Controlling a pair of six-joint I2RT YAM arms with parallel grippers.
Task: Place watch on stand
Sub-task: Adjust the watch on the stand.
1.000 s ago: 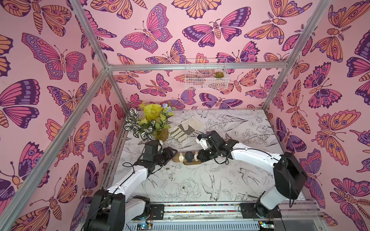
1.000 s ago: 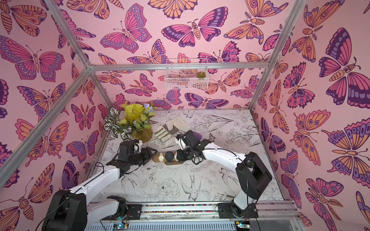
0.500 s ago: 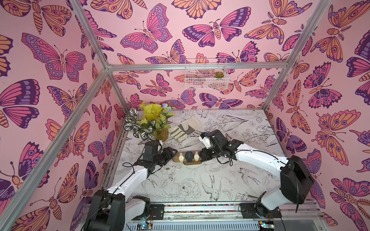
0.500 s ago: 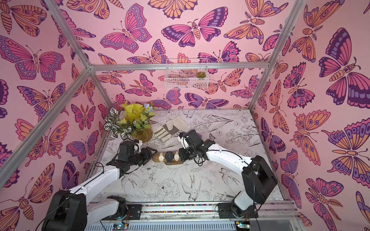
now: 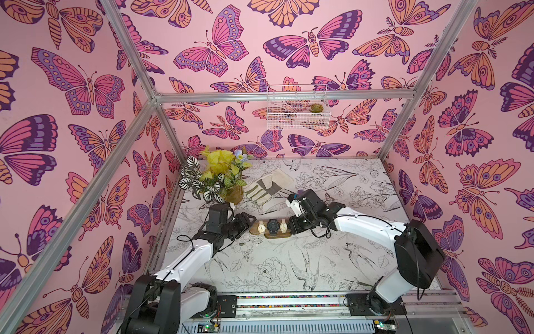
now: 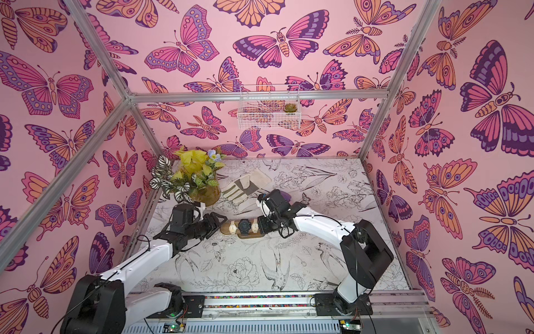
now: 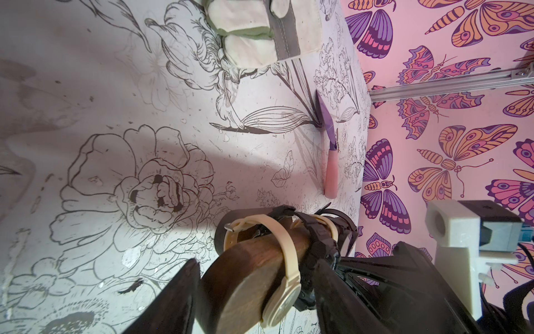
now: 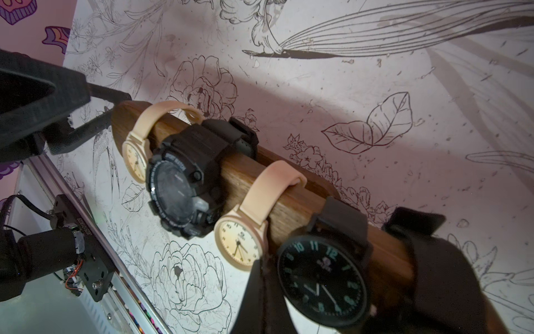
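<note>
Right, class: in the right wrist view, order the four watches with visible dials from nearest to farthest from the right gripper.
1. Black dial watch, second from the near end of the stand.
2. Near beige watch, right beside it.
3. Black sport watch, mid-bar.
4. Far beige watch, at the far end.

stand [image 5: 253, 229]: we find it mid-worktop [image 5: 289, 269], lying left to right.
watches: we count five on the bar. The bulky watch [image 5: 272, 226] sits between two slim watches [image 5: 261, 228], and the large-dial watch [image 8: 323, 277] is second from the right end.
glove [image 5: 267, 188]: behind the stand, right of the potted plant [image 5: 219, 179].
basket [image 5: 297, 115]: on the back wall.
</note>
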